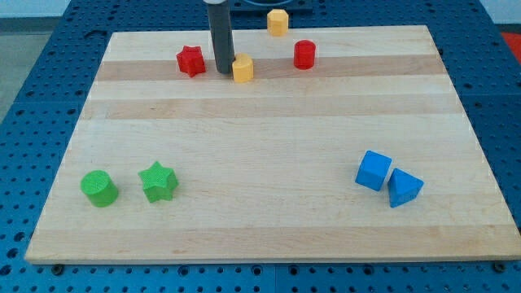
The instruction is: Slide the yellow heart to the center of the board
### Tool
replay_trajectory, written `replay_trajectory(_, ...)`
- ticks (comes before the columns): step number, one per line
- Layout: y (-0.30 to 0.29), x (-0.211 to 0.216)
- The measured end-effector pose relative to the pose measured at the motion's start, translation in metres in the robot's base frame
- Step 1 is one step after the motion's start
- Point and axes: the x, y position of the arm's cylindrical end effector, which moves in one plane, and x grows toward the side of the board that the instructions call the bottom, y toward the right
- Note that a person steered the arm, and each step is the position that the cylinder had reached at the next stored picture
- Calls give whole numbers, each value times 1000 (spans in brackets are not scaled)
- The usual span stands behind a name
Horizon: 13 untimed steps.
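Note:
A yellow block (242,68), apparently the heart, sits near the top of the wooden board (260,236), a little left of its middle. My tip (224,72) rests on the board just left of this block, touching it or nearly so. A second yellow block (278,22), which looks many-sided, lies at the board's top edge, up and to the right of the first.
A red star (190,61) lies left of my tip and a red cylinder (304,54) right of the yellow heart. A green cylinder (99,189) and a green star (158,181) sit at the bottom left. A blue cube (374,171) and a blue wedge (404,188) touch at the bottom right.

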Motion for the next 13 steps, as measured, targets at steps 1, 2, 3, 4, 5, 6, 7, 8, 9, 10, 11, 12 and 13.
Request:
replay_trajectory(1,3,19)
replay_trajectory(2,0,5)
replay_trajectory(3,-24,-30)
replay_trajectory(4,-9,-28)
replay_trajectory(5,16,15)
replay_trajectory(6,35,29)
replay_trajectory(7,13,-17)
replay_trajectory(8,17,-24)
replay_trajectory(9,45,2)
replay_trajectory(10,65,39)
replay_trajectory(11,73,12)
replay_trajectory(12,73,-14)
replay_trajectory(13,89,-16)
